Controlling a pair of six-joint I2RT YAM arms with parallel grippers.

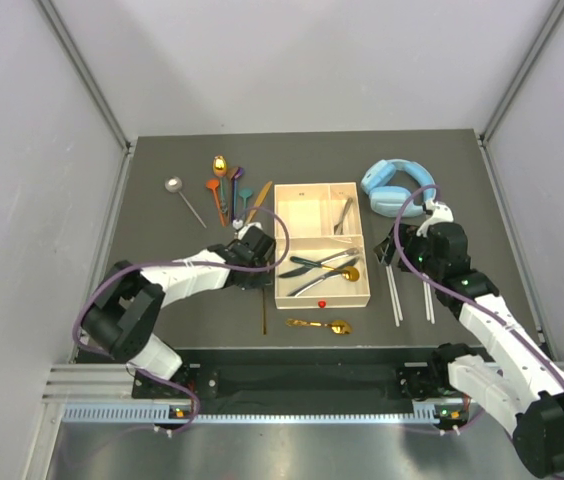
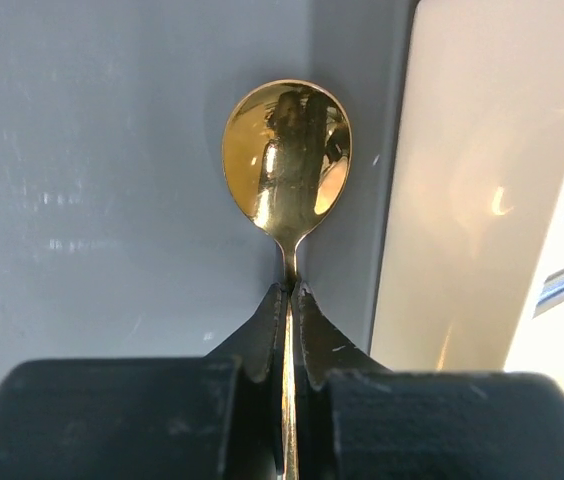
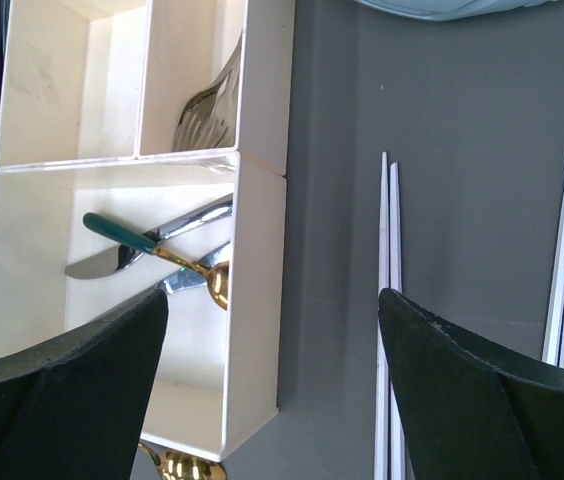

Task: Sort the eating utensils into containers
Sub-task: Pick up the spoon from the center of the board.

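Gold spoon [image 2: 287, 160] in tight pinch of left hand [image 2: 289, 296], beside tray [image 2: 467, 200] (right hand [image 3: 272, 302] wide apart)

No readable text, labels, numbers anywhere; sole mark: small red dot [image 1: 320, 301] on cream tray [image 1: 302, 212] rim.

We see soft, even overhead light on the dark grey tabletop [image 1: 147, 230]; the shiny gold spoon [image 2: 287, 165] throws glare, the cream rectangular tray [image 2: 462, 200] blurs pale beside it.

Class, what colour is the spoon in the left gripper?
The spoon is shiny gold, clearest in the left wrist view.
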